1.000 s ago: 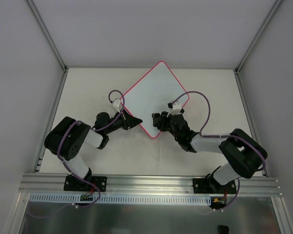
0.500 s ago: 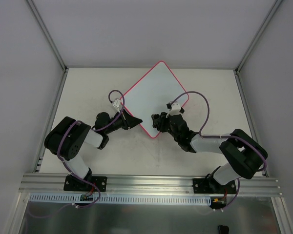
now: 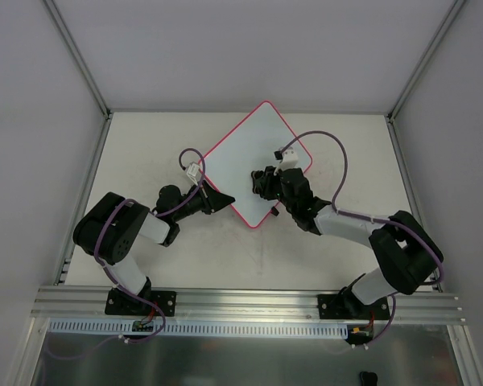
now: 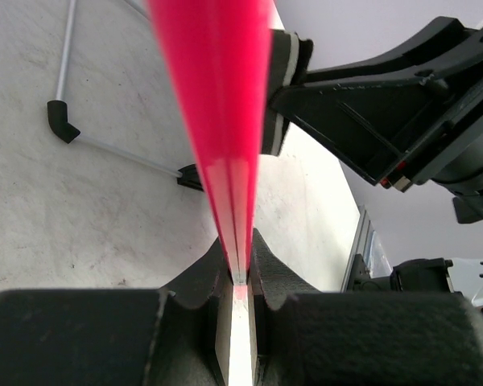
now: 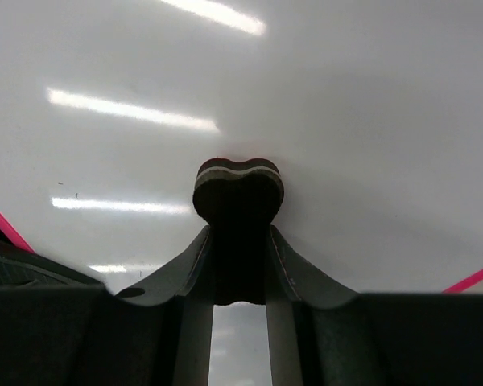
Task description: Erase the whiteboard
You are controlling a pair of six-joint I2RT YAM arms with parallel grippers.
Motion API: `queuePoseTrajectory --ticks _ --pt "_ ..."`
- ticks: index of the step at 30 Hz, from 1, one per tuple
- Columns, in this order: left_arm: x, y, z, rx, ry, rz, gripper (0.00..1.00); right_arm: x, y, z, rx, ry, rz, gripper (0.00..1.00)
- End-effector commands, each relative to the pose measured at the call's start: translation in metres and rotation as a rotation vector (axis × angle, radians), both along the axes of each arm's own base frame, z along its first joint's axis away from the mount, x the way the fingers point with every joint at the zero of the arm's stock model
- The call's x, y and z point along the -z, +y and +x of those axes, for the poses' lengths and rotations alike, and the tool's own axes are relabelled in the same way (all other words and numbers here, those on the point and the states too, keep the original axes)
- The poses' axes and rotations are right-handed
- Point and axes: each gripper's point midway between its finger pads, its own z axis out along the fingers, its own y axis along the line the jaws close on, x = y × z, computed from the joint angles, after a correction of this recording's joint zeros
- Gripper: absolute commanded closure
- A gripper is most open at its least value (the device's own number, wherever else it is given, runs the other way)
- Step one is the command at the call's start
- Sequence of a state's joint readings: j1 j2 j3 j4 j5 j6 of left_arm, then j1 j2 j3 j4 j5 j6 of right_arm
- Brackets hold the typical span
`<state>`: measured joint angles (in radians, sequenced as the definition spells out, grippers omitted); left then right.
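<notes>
The left gripper (image 4: pixel 240 277) has its jaws closed tight on the rim of the whiteboard (image 4: pixel 225 96). In its wrist view the dark, ribbed jaw faces meet on a glossy pink-red frame strip, seen edge-on and blurred where it runs up out of the picture. The board's white face is hidden from this camera.

The right gripper (image 5: pixel 239 233) has its jaws clamped on an eraser (image 5: pixel 239 189). This is a small dark block with a pale felt-like layer along its far end, which is pressed to the smooth white face of the whiteboard (image 5: pixel 346 121). The lower part of the block is hidden between the jaws. The board's sheen throws back streaks of light, and no pen marks can be made out on it. Thin pink frame lines cut across both lower corners of this view.

From above, the right gripper (image 3: pixel 262 183) covers part of the eraser, and the left gripper (image 3: pixel 217 199) grips the board's near-left edge close to its nearest corner. The whiteboard (image 3: pixel 249 153) lies mid-bench, set diamond-wise, a rounded-corner rectangle with one corner pointing to the far wall and the opposite one toward the arms. Its sides look nearly equal here, so its long axis cannot be told. Nor can it be told whether it lies fully flat on the matt, speckled off-white bench (image 3: pixel 145 145).
</notes>
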<state>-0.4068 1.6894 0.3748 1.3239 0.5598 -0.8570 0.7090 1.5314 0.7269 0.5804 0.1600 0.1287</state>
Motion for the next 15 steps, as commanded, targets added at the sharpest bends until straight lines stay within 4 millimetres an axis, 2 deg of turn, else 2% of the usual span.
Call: queuePoseTrajectory --ticks 1,6,7,8,9,10,11,15 --pt "-0.075 -0.011 -0.010 0.067 -0.340 -0.143 1.00 -0.038 -0.011 -0.002 0.014 -0.044 -0.026 1.00" --pt "-0.076 -0.010 -0.010 0.062 -0.338 -0.145 1.00 -0.041 -0.053 -0.018 0.110 0.063 -0.115 1.00" --pt "-0.076 -0.010 -0.009 0.061 -0.338 -0.144 1.00 -0.028 -0.067 -0.026 0.131 0.119 -0.148 1.00" --pt "-0.075 -0.010 -0.010 0.062 -0.337 -0.144 0.99 -0.032 -0.074 -0.033 0.137 0.145 -0.121 1.00" --pt "-0.075 -0.010 -0.010 0.062 -0.337 -0.144 0.99 -0.026 -0.090 -0.035 0.173 0.192 -0.134 1.00" --pt "-0.075 -0.010 -0.010 0.061 -0.337 -0.144 0.99 -0.014 -0.105 -0.047 0.196 0.263 -0.179 1.00" --pt "-0.075 -0.010 -0.010 0.061 -0.337 -0.144 0.99 -0.016 -0.115 -0.053 0.216 0.275 -0.185 1.00" --pt "-0.075 -0.010 -0.010 0.059 -0.337 -0.144 0.99 0.002 -0.166 -0.078 0.332 0.370 -0.310 1.00"
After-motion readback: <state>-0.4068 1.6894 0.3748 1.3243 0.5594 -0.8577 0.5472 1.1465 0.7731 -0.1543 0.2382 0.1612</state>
